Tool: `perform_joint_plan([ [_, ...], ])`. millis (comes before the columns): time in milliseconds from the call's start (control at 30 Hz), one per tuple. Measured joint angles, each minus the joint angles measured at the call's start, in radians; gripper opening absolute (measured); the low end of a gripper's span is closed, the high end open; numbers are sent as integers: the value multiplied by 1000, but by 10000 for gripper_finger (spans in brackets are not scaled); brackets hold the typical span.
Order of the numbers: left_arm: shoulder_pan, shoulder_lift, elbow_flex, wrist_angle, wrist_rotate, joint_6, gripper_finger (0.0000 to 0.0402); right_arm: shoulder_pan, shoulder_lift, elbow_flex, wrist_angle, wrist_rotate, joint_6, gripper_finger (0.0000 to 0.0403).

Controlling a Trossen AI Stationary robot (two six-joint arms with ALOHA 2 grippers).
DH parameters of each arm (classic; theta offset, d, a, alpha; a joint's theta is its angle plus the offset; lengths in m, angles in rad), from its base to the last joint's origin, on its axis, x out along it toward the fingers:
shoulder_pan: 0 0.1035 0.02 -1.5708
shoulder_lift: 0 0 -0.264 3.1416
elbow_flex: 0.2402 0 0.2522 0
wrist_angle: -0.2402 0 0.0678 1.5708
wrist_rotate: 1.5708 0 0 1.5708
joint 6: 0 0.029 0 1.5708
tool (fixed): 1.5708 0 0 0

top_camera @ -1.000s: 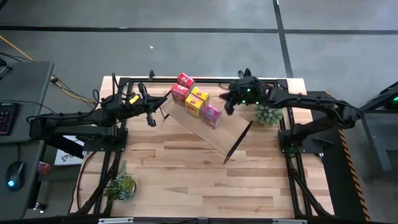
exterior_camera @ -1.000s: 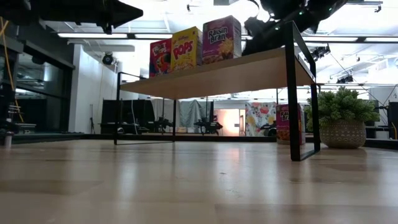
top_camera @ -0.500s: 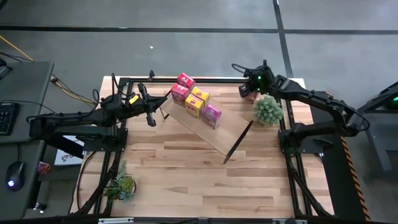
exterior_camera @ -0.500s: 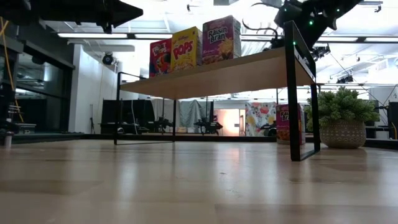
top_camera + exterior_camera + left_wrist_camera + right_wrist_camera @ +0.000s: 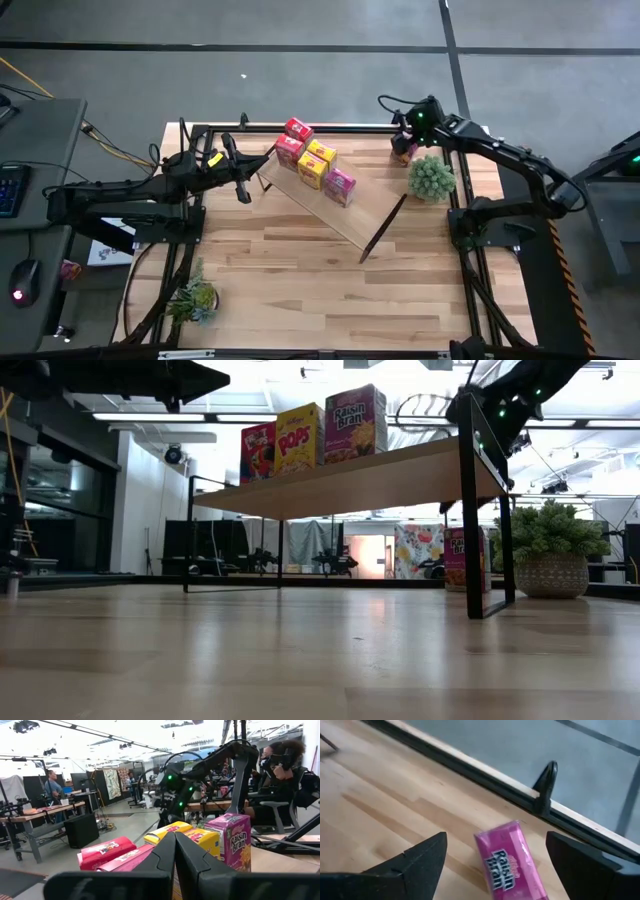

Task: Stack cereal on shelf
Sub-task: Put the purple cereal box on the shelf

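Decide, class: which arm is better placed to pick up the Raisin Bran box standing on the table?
The right. Its gripper hangs directly over the Raisin Bran box, jaws open either side. The left gripper waits, jaws shut, at the shelf's opposite end.

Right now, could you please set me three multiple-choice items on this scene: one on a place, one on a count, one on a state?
1. Where is the Raisin Bran box that is not on the shelf?
A. On the table by the far edge, under the right gripper
B. On the floor
C. In the left gripper

2. How many boxes show on the shelf from above?
A. Two
B. Five
C. Six

3. How do the right gripper's jaws stand?
A. Shut on a box
B. Shut on nothing
C. Open, apart from the box

Answers:
1 A: the right wrist view shows it lying on the wood beside the table's rail.
2 B: the high view shows red, pink, two yellow and magenta tops.
3 C: both fingers stand wide of the box.
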Motion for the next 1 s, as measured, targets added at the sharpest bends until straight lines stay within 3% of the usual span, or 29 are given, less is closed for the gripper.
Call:
perform_joint_plan([
  [367, 0, 0, 0, 0, 0, 0, 1, 0, 172, 0, -41, 62, -128, 335],
  [633, 0, 0, 0, 0, 0, 26, 1, -5, 205, 0, -86, 97, -154, 330],
  [800, 0, 0, 0, 0, 0, 26, 1, -5, 205, 0, -83, 89, -154, 291],
  [1000, 0, 0, 0, 0, 0, 26, 1, -5, 205, 0, -83, 73, -154, 205],
])
